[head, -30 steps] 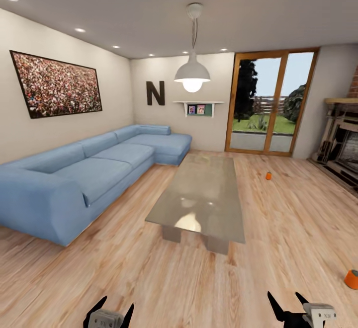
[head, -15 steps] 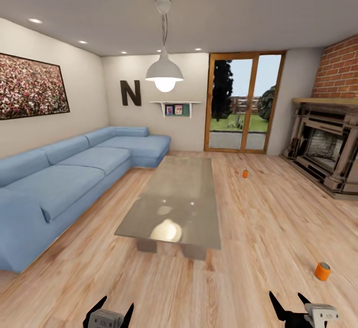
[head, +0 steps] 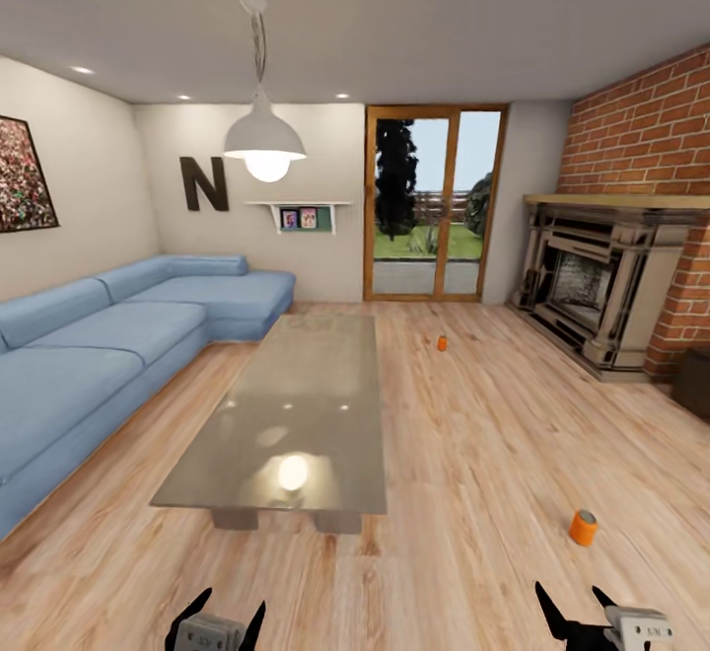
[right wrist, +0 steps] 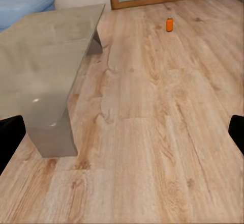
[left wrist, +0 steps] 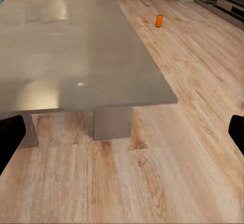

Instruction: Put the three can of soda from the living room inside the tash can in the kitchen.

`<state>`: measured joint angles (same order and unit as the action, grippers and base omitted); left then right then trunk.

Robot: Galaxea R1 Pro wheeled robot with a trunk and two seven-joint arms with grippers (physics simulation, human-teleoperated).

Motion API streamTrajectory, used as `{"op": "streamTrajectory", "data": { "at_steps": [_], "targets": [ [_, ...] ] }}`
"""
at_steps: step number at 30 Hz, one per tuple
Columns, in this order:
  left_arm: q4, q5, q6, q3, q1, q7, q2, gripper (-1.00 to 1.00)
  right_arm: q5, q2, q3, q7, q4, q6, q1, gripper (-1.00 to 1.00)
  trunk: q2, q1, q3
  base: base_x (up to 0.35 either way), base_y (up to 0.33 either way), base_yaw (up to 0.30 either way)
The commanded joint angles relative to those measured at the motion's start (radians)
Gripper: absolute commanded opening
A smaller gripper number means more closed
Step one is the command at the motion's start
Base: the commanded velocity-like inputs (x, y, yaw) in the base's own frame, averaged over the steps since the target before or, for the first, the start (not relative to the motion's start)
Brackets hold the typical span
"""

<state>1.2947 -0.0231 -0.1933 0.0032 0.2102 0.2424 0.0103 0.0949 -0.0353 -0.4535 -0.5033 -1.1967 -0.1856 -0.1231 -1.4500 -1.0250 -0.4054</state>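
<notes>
I see two soda cans on the floor (head: 473, 454): near can (head: 583, 528), far can (head: 443, 342). Left hand (head: 215, 615) and right hand (head: 577, 610) gape wide, empty.

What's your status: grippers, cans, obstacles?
Left gripper and right gripper open, empty. Near soda can upright on floor ahead-right; far soda can toward glass doors. Coffee table left of path.

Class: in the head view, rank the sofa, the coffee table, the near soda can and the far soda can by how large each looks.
1. sofa
2. coffee table
3. near soda can
4. far soda can; nearness may explain the cans' difference.
</notes>
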Motion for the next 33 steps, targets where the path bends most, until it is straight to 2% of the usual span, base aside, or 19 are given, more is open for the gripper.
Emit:
{"op": "streamTrajectory", "data": {
  "at_steps": [1,22,33],
  "targets": [
    [0.000,0.000,0.000,0.000,0.000,0.000,0.000,1.00,0.000,0.000,0.000,0.000,0.002,0.000,0.000,1.00,0.000,0.000,0.000,0.173,-0.241,-0.246],
    [-0.001,0.000,0.000,0.000,0.000,-0.003,0.000,1.00,0.000,0.000,-0.002,0.000,0.008,0.000,0.000,1.00,0.000,0.000,0.005,0.127,-0.245,-0.246],
    [-0.002,0.001,0.000,0.000,-0.001,-0.003,0.001,1.00,0.000,0.000,-0.002,0.000,0.008,0.000,0.000,1.00,0.000,0.000,0.008,-0.112,-0.132,-0.246]
  ]
}}
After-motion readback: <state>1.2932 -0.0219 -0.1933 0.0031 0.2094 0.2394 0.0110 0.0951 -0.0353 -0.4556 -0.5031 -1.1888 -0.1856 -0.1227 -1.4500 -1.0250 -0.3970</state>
